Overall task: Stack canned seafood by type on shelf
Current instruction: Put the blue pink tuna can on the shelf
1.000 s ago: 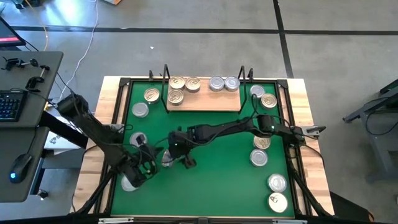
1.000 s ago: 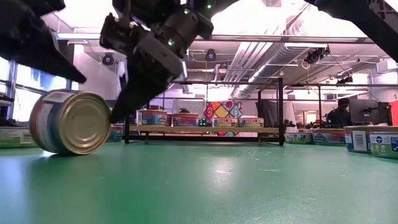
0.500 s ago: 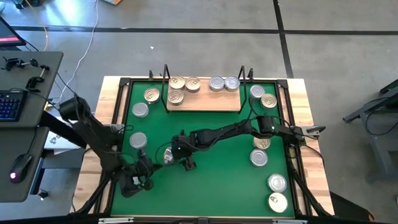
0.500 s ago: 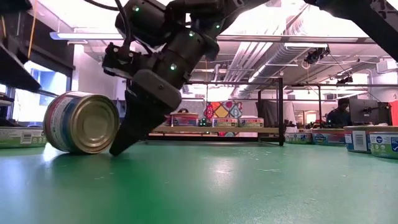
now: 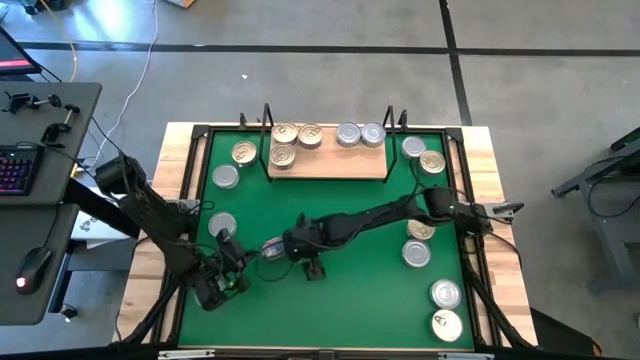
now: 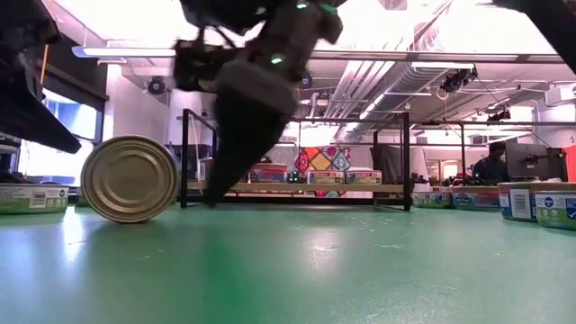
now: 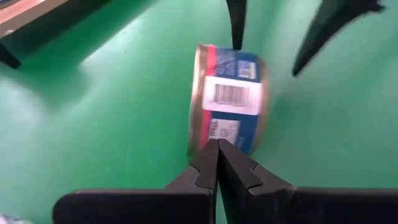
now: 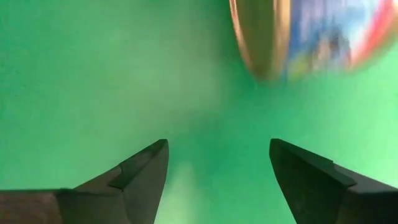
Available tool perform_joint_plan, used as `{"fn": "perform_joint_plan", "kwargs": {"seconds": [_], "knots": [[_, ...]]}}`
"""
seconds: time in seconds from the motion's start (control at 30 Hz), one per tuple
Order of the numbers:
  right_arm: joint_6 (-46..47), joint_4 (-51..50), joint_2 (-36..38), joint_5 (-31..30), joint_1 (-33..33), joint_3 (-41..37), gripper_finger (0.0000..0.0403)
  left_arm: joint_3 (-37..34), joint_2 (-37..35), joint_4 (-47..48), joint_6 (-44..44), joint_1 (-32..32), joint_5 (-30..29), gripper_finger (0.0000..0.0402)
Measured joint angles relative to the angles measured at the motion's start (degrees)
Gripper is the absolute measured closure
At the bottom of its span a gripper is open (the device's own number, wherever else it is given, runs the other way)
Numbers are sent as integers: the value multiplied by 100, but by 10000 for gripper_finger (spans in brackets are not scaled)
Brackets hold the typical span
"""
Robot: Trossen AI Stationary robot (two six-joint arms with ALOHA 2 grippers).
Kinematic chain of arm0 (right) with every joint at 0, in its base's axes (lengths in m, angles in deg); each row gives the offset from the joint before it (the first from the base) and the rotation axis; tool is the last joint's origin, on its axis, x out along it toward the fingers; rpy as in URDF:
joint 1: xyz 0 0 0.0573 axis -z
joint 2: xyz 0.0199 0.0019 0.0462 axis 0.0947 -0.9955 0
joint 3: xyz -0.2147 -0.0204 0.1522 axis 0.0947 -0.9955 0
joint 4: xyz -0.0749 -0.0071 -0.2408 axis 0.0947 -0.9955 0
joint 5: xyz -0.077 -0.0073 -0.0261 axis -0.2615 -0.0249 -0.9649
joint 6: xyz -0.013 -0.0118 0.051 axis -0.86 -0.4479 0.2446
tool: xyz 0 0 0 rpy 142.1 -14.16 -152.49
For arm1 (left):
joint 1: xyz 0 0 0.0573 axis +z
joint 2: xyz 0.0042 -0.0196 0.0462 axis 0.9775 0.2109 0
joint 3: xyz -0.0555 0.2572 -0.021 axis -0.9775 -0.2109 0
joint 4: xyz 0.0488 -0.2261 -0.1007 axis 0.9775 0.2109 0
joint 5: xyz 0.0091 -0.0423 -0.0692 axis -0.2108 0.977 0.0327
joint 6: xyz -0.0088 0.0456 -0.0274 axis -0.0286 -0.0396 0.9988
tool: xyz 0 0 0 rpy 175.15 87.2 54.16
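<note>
One tin of canned seafood (image 5: pixel 270 247) stands on its rim on the green mat, gold lid facing the near edge (image 6: pixel 129 178). My left gripper (image 7: pixel 217 149) is shut, its tips at the tin's labelled side wall (image 7: pixel 231 99), on the tin's left. My right gripper (image 8: pixel 219 144) hangs open just right of the tin (image 8: pixel 261 37), fingers slanting down to the mat (image 6: pixel 236 144), nothing between them. The wooden shelf (image 5: pixel 330 165) at the far edge carries several tins lying flat, gold ones left (image 5: pixel 284 133), silver ones right (image 5: pixel 360 134). My left gripper's shut fingertips (image 7: pixel 208 163) stand against the upper part of the tin's labelled side wall (image 7: pixel 224 132), slanting down from the table's left. Whether they touch it, I cannot tell. The tin rests on its rim on the mat.
Loose tins lie flat on the mat: on the left (image 5: pixel 243 152), (image 5: pixel 226 176), (image 5: pixel 222 225), and several along the right side (image 5: pixel 433 161), (image 5: pixel 416 254), (image 5: pixel 445 323). Black wire uprights (image 5: pixel 267 120) stand at the shelf's ends. The mat's middle (image 5: pixel 340 205) is bare.
The tin has rolled a little toward the table's right and turned, so its lid now faces the near edge squarely. My right gripper has gone toward the right and near edges, away from the tin, and has rolled. My left gripper has followed toward the tin, staying shut.
</note>
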Motion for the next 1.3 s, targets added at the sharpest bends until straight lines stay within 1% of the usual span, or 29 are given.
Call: {"fn": "perform_joint_plan", "kwargs": {"seconds": [0.07,0.17,0.23,0.3,0.33,0.4,0.47,0.53,0.6,0.7,0.83,0.9,0.97,1.03,1.07,1.17,1.3], "knots": [[2,436,353,-106,-167,-693,128,0,-5,-37,-35,-41,-31,401],[190,1555,986,-420,-422,-2035,128,0,38,-51,-35,-86,-145,401],[421,2673,1366,-620,-438,-2882,128,-19,69,-81,-38,-99,-222,401],[533,4099,1574,-752,-369,-3584,128,-31,91,-90,-35,-86,-288,401],[526,4734,1595,-777,-336,-3851,128,-33,103,-90,-36,-77,-290,402],[378,5701,1579,-732,-267,-4253,128,-33,106,-94,-35,-46,-297,401],[93,6361,1552,-656,-211,-4457,128,-33,104,-114,-35,-9,-303,402],[-76,6797,1552,-654,-103,-4540,128,-35,104,-119,-35,-4,-310,401],[-21,6992,1552,-666,-5,-4529,128,-35,104,-123,-35,24,-309,401],[8,6956,1549,-572,115,-4372,128,-35,104,-127,-35,28,-309,402],[-319,6864,1549,91,303,-4092,126,-35,104,-127,11,28,-309,402],[-380,6660,1549,264,384,-3912,120,-35,104,-128,11,28,-307,401],[-438,6313,1549,498,458,-3687,108,-35,104,-127,9,28,-309,401],[-524,5819,1541,909,520,-3416,95,-35,104,-123,10,28,-309,401],[-523,5644,1493,1004,542,-3271,90,-35,104,-123,11,28,-307,401],[-633,5388,1372,979,566,-2970,81,-35,104,-117,9,28,-307,402],[-1117,5637,1109,942,566,-2713,80,-37,104,-89,-39,28,-305,401]]}}
